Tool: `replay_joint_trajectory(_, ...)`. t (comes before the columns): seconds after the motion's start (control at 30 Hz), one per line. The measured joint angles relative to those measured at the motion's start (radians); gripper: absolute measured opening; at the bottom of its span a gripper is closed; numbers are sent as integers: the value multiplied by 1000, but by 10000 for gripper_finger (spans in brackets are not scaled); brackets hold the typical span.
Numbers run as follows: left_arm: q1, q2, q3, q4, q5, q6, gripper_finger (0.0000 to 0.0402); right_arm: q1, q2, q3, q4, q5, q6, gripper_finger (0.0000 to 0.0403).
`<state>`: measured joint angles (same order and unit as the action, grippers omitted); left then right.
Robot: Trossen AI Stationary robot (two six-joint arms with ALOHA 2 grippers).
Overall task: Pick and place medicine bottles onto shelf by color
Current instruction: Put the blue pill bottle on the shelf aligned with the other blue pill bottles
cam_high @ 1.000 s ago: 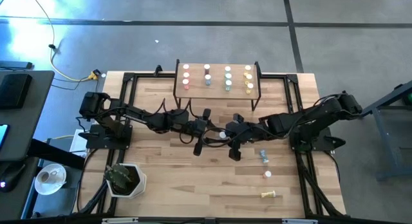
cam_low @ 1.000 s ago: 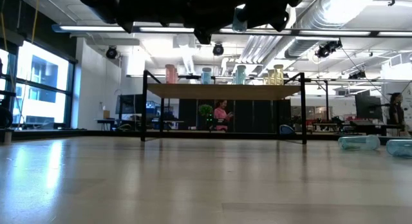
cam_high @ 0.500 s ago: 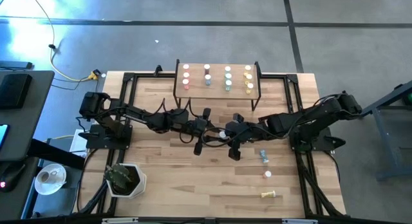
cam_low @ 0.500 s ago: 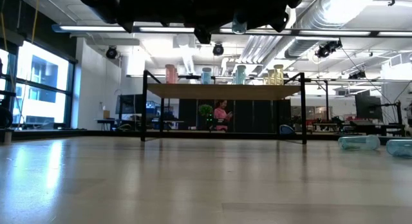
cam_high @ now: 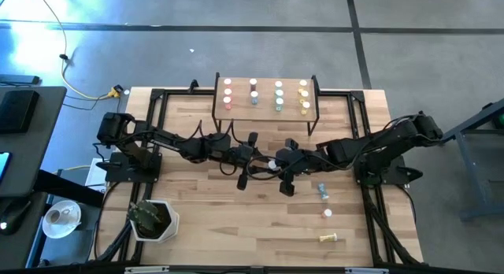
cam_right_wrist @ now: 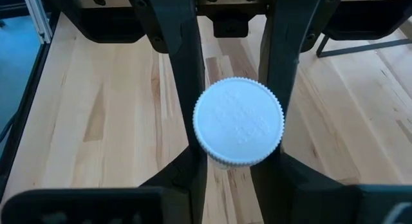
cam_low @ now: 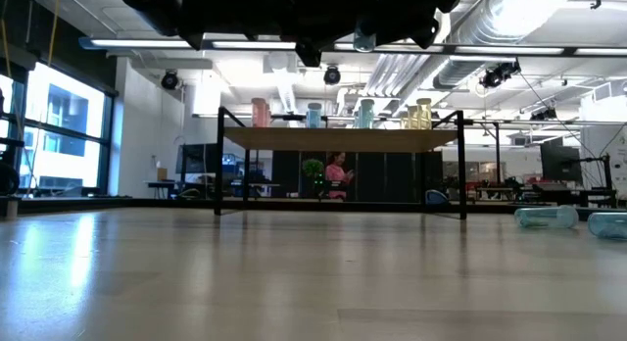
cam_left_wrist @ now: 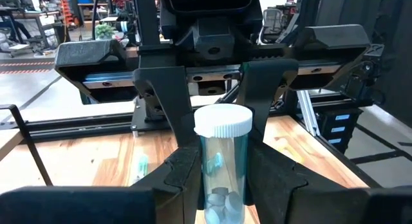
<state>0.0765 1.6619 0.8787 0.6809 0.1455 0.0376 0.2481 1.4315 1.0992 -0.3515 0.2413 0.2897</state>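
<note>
Your blue bottle hangs in mid-air over the middle of the bench, in front of the shelf, white cap facing the right arm. You have both claws pinched on it at once: the left claw is closed on its clear blue body, and the right claw is closed on the cap end. On the shelf, bottles stand in columns of pink, blue, green and yellow. Three more lie on the bench to the right: a blue one, a red one and a yellow one.
</note>
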Motion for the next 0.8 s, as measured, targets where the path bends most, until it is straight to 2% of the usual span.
replay_joint_trajectory(0.4, 0, 0, 1, -10, -11, 19, 101, 0, 0, 0, -12, 13, -3, 175)
replay_joint_trajectory(0.6, -1, -8, 1, -67, -75, 45, 101, 0, 0, 0, -33, 20, -3, 183)
replay_joint_trajectory(0.8, 7, -29, 1, -115, -79, 45, 101, -7, -5, 0, -52, 18, -2, 184)
